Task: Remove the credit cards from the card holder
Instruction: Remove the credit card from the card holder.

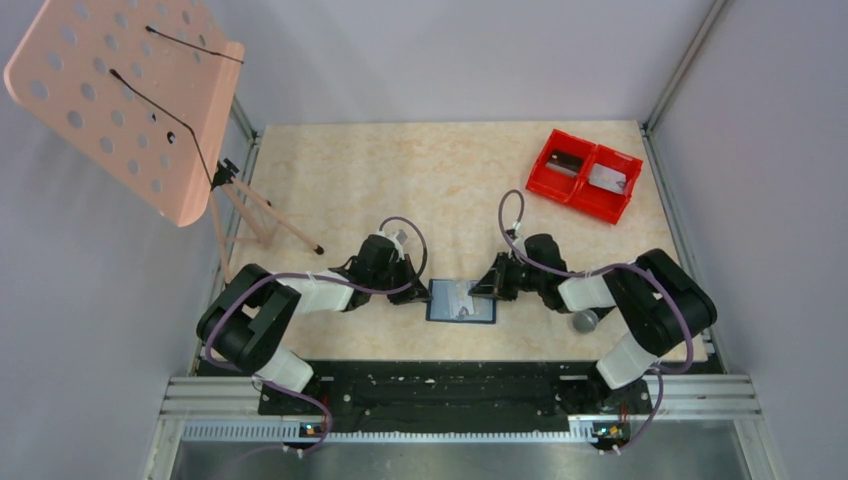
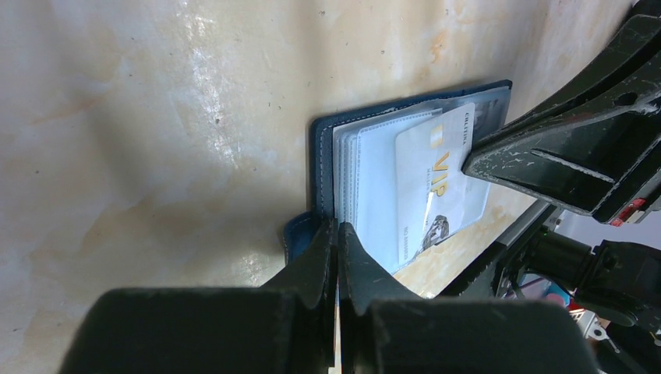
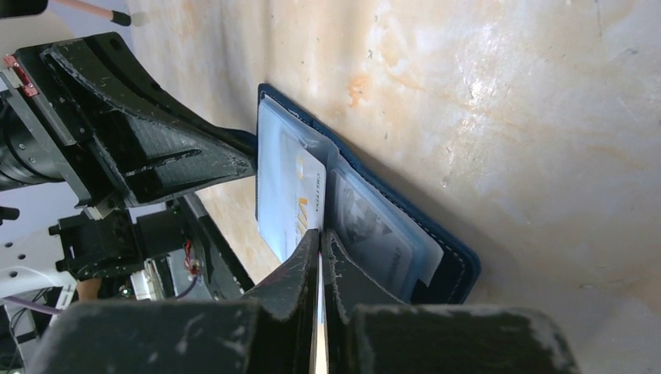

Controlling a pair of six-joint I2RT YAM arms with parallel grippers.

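Note:
The card holder, a navy bifold wallet, lies open on the table between my two grippers. In the left wrist view its clear sleeves fan open and a pale credit card marked VIP sticks partly out. My left gripper is shut on the card holder's near edge, by the spine. My right gripper is shut on the edge of the pale card. A grey card stays inside a sleeve beside it. In the top view the grippers stand left and right of the wallet.
A red two-compartment bin stands at the back right with flat grey pieces inside. A microphone with a round grey head lies by the right arm. A pink perforated stand on a tripod leans over the back left.

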